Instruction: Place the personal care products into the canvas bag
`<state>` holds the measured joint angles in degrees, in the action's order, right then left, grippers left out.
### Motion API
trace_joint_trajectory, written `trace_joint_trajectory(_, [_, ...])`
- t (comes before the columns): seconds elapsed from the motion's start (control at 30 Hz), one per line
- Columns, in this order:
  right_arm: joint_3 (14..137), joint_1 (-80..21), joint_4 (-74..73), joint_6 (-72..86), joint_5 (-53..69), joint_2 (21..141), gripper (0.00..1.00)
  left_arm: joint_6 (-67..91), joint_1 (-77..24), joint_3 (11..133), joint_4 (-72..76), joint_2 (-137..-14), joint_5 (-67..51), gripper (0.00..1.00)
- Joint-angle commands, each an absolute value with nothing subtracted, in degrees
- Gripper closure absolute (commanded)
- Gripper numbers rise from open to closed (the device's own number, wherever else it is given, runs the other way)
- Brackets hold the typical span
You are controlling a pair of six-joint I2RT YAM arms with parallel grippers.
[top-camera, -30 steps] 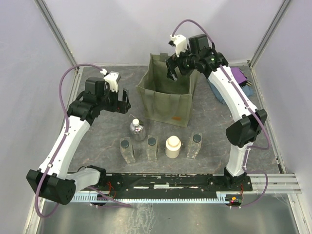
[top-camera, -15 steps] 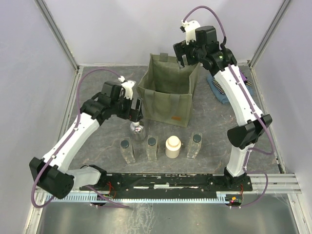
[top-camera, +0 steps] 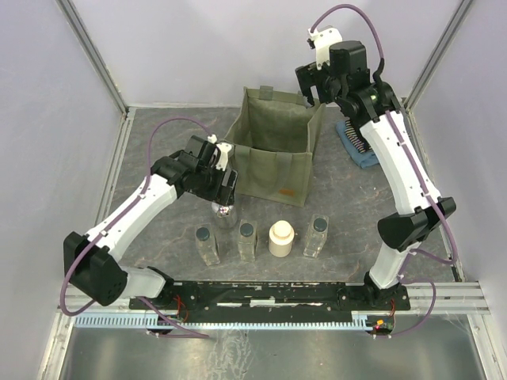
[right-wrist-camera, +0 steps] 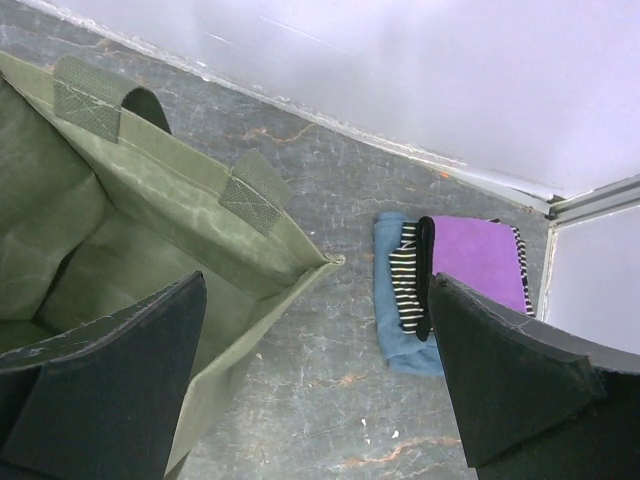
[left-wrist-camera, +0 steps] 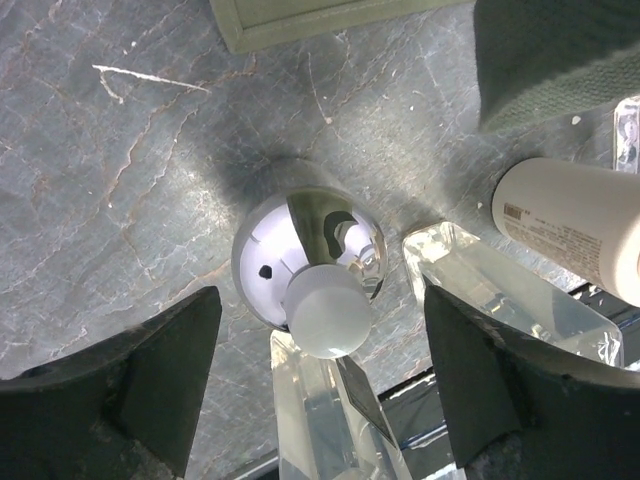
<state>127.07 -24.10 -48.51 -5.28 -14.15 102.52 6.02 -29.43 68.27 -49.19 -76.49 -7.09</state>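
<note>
While the canvas bag (top-camera: 273, 154) gapes open, 5 products (top-camera: 247, 240) stand outside it

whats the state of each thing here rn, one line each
canvas bag, upright, mouth open
nozzle-topped bottle, upright, not gripped
left clear bottle, upright, capped
middle clear bottle, upright, capped
right clear bottle, upright, capped
jar, upright, lid on
folded cloth, folded, flat on table
left gripper, open, over nozzle-topped bottle
right gripper, open, empty
</note>
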Motion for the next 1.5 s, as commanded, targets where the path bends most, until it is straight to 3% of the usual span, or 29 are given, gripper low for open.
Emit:
trace_joint_trajectory(0.0, [126.2,-23.8,-47.5,-6.4,-15.9,100.6,0.00,6.0,-30.1,68.7,-49.6,-78.0,-6.5,0.14])
trace_joint_trajectory(0.1, [125.7,-23.7,-47.6,-6.6,-15.9,100.6,0.00,6.0,-30.2,68.5,-48.9,-78.3,-5.9,0.18])
trace_joint_trajectory(0.17, [125.5,-23.7,-47.6,-6.7,-15.8,100.7,0.00,6.0,-30.2,68.5,-48.3,-78.4,-5.8,0.26])
trace_joint_trajectory(0.57, [124.8,-23.7,-47.4,-7.8,-15.9,101.0,0.00,5.6,-30.3,70.9,-51.4,-79.8,-6.9,0.96])
trace_joint_trajectory(1.47, [123.5,-23.2,-46.8,-7.8,-15.4,104.1,0.00,0.7,-30.2,114.3,-51.6,-78.0,-20.3,0.97])
